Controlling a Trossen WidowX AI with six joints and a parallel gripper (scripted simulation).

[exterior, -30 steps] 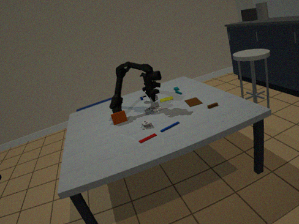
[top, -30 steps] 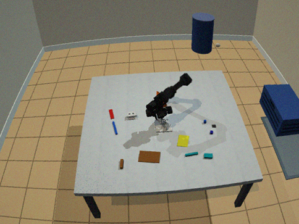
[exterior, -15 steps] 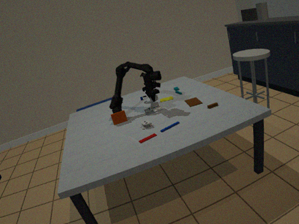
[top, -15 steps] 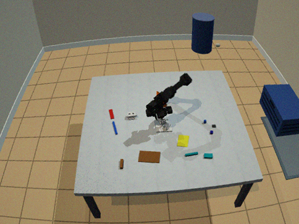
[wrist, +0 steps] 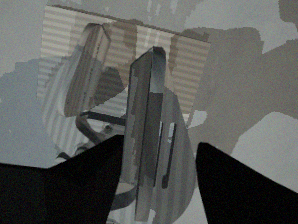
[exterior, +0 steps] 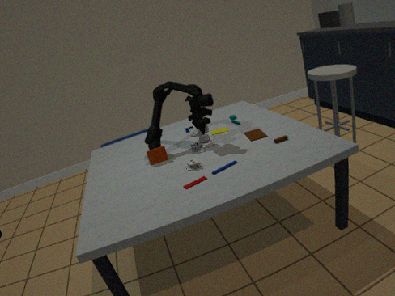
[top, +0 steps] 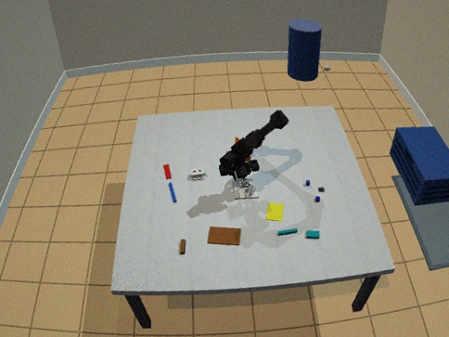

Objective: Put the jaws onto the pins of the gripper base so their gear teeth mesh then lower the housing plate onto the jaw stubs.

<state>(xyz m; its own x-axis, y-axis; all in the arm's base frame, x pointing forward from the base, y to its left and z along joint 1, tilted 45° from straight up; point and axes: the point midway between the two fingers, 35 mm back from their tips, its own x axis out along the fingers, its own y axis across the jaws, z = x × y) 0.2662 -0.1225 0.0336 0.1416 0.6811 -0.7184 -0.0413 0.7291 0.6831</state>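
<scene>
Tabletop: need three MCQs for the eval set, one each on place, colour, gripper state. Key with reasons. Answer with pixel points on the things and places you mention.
1. The yellow square lies nearest which?
A) red bar
B) teal bar
C) blue bin

2. Colour of the thin bar beside the red one?
A) green
B) orange
C) blue

3. Gripper state?
A) wide open, nothing held
B) shut on something
C) shut on nothing

B: the teal bar [top: 287, 231] [exterior: 236, 122] lies just off the yellow square [top: 274, 212] [exterior: 220, 131].
C: the blue bar [top: 172, 192] [exterior: 224, 167] shows it.
B: a grey upright part [wrist: 142, 125] stands between the gripper's [wrist: 160, 142] fingers.
</scene>
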